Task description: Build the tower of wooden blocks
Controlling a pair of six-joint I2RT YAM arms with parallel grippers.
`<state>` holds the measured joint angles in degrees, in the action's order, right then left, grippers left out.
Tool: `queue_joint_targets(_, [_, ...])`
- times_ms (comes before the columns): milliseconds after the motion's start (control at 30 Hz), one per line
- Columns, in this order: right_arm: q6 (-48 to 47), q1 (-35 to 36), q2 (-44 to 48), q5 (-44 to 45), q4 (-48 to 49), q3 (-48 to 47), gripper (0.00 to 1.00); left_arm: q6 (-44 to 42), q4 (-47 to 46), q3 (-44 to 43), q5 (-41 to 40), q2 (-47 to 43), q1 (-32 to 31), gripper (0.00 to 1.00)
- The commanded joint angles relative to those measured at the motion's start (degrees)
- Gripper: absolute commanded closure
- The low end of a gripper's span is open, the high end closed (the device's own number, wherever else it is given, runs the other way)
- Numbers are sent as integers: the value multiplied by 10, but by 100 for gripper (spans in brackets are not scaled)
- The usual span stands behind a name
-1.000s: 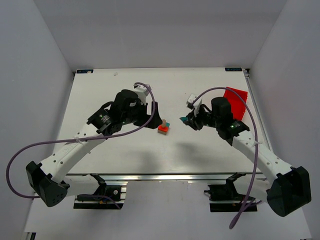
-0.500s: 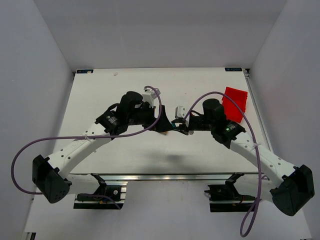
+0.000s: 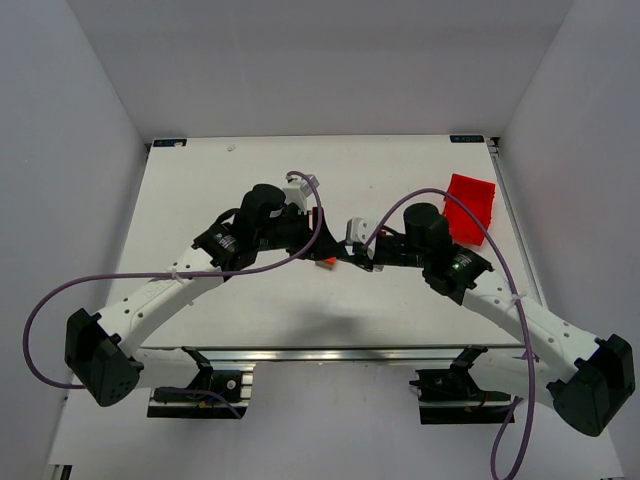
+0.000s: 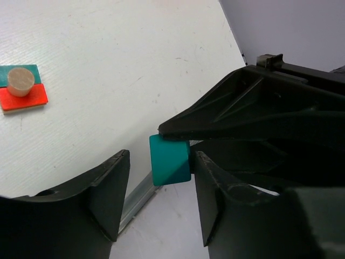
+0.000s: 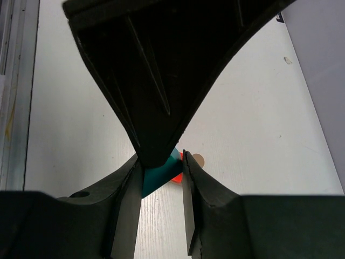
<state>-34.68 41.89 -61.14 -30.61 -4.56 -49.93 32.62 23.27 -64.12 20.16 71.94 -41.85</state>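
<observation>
A teal block (image 4: 170,160) hangs above the table with my right gripper (image 5: 161,162) shut on it. My left gripper (image 4: 161,162) straddles the same block, jaws still apart, with a clear gap on its left side. In the top view the two grippers meet nose to nose at mid-table: left gripper (image 3: 325,250), right gripper (image 3: 352,255). The wood block tower stands on the table beneath them: a red block (image 4: 24,99) and a teal piece (image 4: 33,70) with a tan round piece (image 4: 20,81) on top. From above, only a bit of the red block (image 3: 325,261) shows.
A red plastic bin (image 3: 470,205) lies at the right of the white table (image 3: 250,300), behind the right arm. The purple cables loop over both arms. A metal rail runs along the table's near edge (image 3: 330,350).
Both arms swung in toward each other over the small stack. The right gripper carried the teal block to the left gripper, whose jaws narrowed around it.
</observation>
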Motion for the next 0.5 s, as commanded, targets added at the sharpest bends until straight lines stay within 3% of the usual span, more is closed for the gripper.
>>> queue_joint_targets(0, [6,8,15,16,39,-9,70,-4,-14,0,8,1,-3,40])
queue_joint_targets(200, [21,18,5,68,75,-5,68,-3,-44,16,51,-4,-4,72])
queue_joint_targets(300, [39,20,5,94,96,-3,62,-8,-47,18,55,-7,-3,95])
queue_joint_targets(333, [45,20,8,95,99,-3,57,-22,-46,16,58,-8,-3,100])
queue_joint_targets(400, [56,18,13,87,95,-4,39,-45,-52,13,59,-12,-2,100])
queue_joint_targets(433, [61,18,17,78,85,-6,11,-87,-58,15,75,-21,3,100])
queue_joint_targets(467, [55,17,19,71,46,-18,11,-105,-59,14,77,-26,6,100])
